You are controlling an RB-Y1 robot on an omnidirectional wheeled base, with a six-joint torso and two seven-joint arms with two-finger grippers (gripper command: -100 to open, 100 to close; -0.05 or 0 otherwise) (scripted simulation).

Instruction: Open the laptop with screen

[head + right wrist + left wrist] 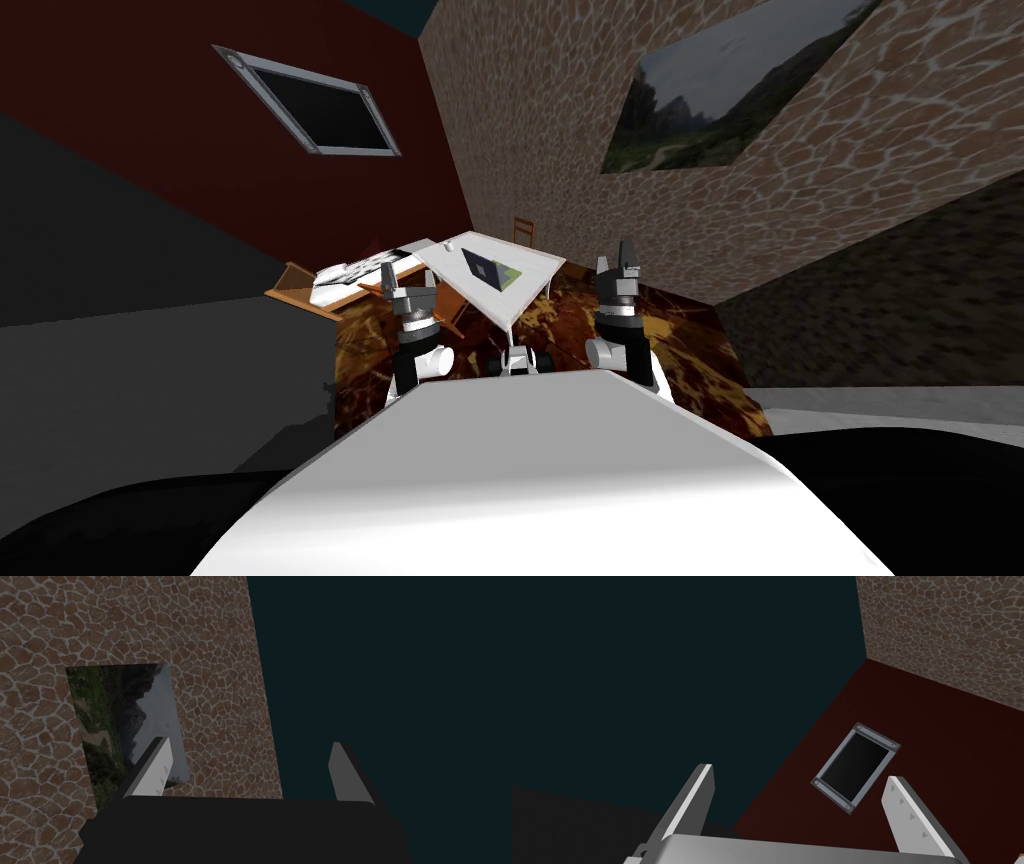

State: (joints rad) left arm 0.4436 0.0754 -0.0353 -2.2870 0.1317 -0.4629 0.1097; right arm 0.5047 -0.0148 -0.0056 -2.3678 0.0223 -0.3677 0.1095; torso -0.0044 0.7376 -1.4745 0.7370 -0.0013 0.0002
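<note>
Laptop (488,268), dark, lies on the white surface (525,290) at 12 o'clock, well apart from both arms; lid position too small to tell. At 11 o'clock the left hand (408,285) is released, fingers spread. At 1 o'clock the right hand (618,262) is likewise released.

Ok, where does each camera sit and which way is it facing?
Head view: on the head, facing down and forward at the white table with the laptop; left hand and right hand show.
Left wrist view: on the left hand, facing up at a red wall's dark framed panel; open fingers show.
Right wrist view: on the right hand, facing a stone wall's landscape picture; open fingers show.
Head and right wrist views share that picture.
</note>
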